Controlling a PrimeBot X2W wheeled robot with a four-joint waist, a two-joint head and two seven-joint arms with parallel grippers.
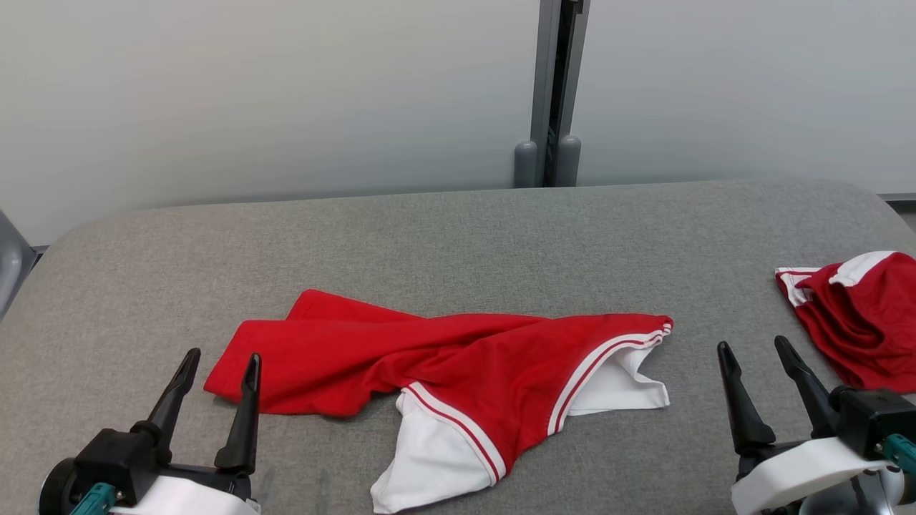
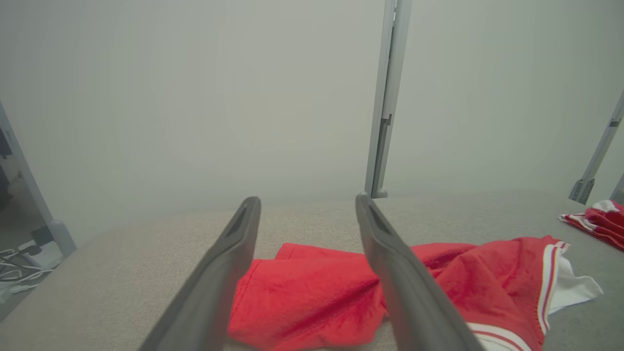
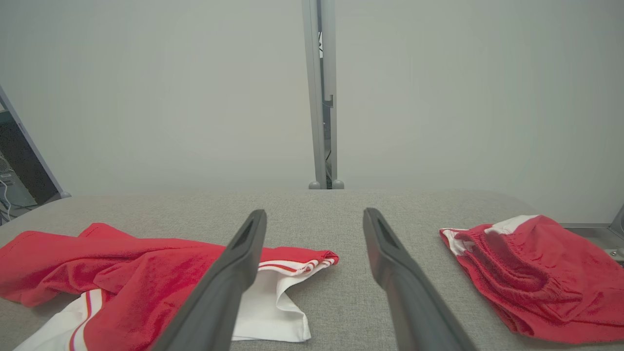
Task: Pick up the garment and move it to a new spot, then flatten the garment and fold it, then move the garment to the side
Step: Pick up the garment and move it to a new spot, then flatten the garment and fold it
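- Step in hand, by my judgement: the first pick-up. I should pinch opposite ends and lift evenly.
- My left pincer and right pincer stand open and empty, flanking the garment.
- The garment lies centrally on the desk, crumpled and twisted; it is red with white-striped hems and white panels.

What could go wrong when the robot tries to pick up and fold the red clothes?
1. The red and white garment lies twisted and bunched, so a pinch might catch several layers and it may not spread flat.
2. A second red garment lies close to the open right gripper; it could get grabbed or dragged by mistake.
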